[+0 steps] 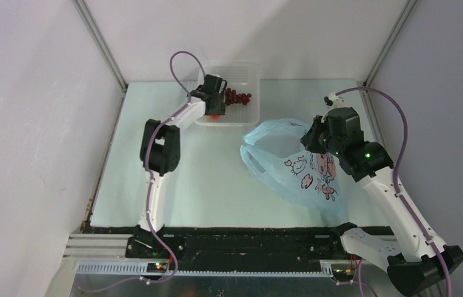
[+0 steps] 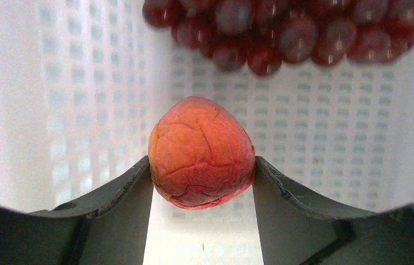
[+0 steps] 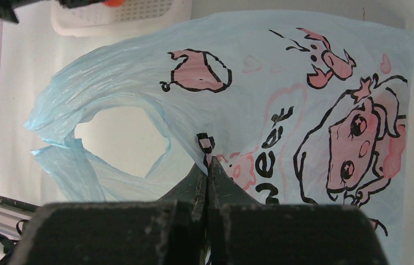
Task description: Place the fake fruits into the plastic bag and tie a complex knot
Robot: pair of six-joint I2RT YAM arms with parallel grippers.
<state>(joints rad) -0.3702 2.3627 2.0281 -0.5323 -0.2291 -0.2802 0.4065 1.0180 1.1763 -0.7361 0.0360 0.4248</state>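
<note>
Inside the white perforated basket (image 1: 250, 68), my left gripper (image 2: 200, 163) has both fingers pressed against the sides of an orange-peach fruit (image 2: 200, 152). A bunch of dark-red grapes (image 2: 287, 33) lies just beyond it in the same basket, also visible from above as grapes (image 1: 238, 97). The light-blue plastic bag (image 1: 284, 161) with pink cartoon prints lies on the table to the right, its mouth open toward the left. My right gripper (image 3: 209, 160) is shut on a fold of the bag (image 3: 249, 72) near its upper edge, holding the film up.
The basket stands at the table's back edge against the white rear wall. Grey side walls close in the table on the left and right. A black rail with both arm bases (image 1: 247, 244) runs along the near edge.
</note>
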